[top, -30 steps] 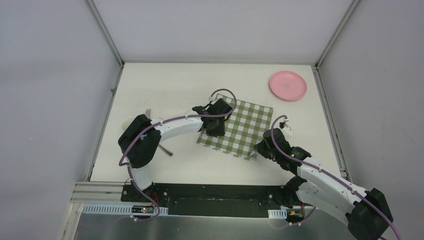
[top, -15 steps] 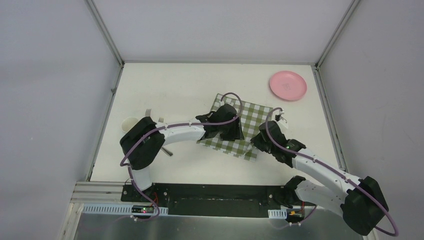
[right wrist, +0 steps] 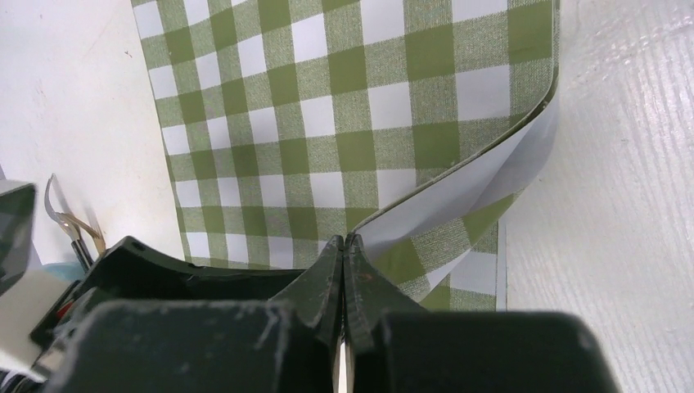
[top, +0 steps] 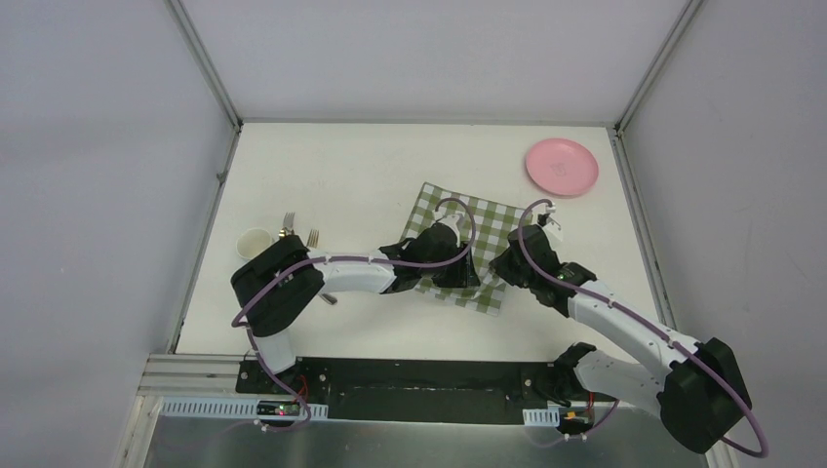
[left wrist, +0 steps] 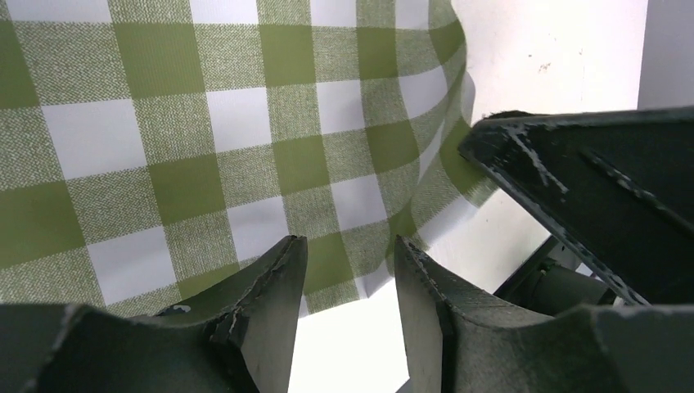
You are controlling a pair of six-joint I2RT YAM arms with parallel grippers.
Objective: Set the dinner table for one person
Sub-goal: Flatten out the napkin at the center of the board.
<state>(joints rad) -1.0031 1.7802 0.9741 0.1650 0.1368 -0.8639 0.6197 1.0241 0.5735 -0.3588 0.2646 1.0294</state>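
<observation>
- The cloth (top: 488, 219) lies right of the middle of the counter (top: 322, 166), askew to its edges and not flat. The corner at the right arm is turned over, white underside up.
- The right claw (right wrist: 345, 250), pressed together, seems to pinch that turned corner.
- The left claw (left wrist: 348, 315) hangs spread over the cloth's near edge, gripping nothing that shows.
- Judged from this, the work is at spreading and squaring the cloth, an early step not yet done.
- The plate (top: 561, 166) sits in the far right corner, well apart from the cloth.
- The cup (top: 254, 240) and forks (top: 289, 222) wait near the left edge, off the cloth.
- All three have yet to be placed.
</observation>
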